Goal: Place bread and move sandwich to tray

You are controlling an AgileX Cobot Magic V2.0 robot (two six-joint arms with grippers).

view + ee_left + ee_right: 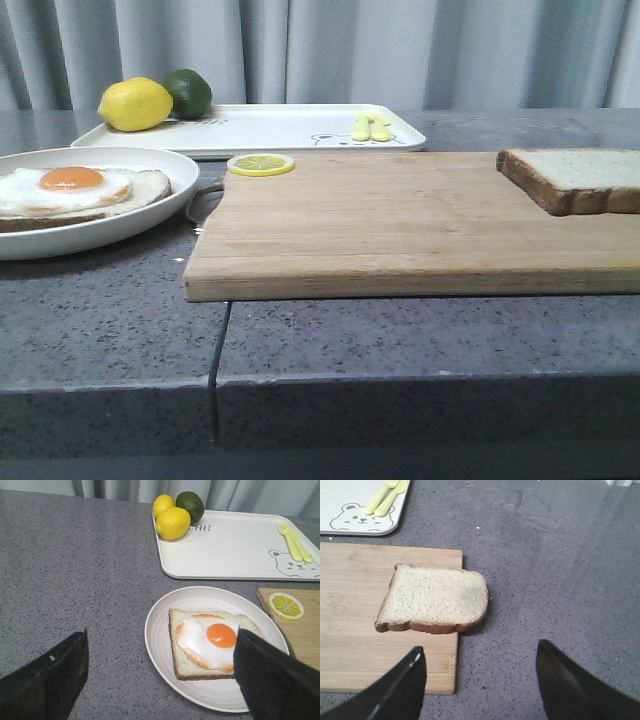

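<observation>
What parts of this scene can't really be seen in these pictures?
- The bread: the front view's right edge cuts it off.
- The plate: its left side runs past the front view's left edge.
- The left pincer: one finger covers a corner of the sandwich in the left wrist view.
- Both pincers: absent from the front view.
- The print on the tray: partly hidden behind a lemon in the left wrist view.

Grey curtain (350,50) behind; speckled grey countertop (400,340).
</observation>
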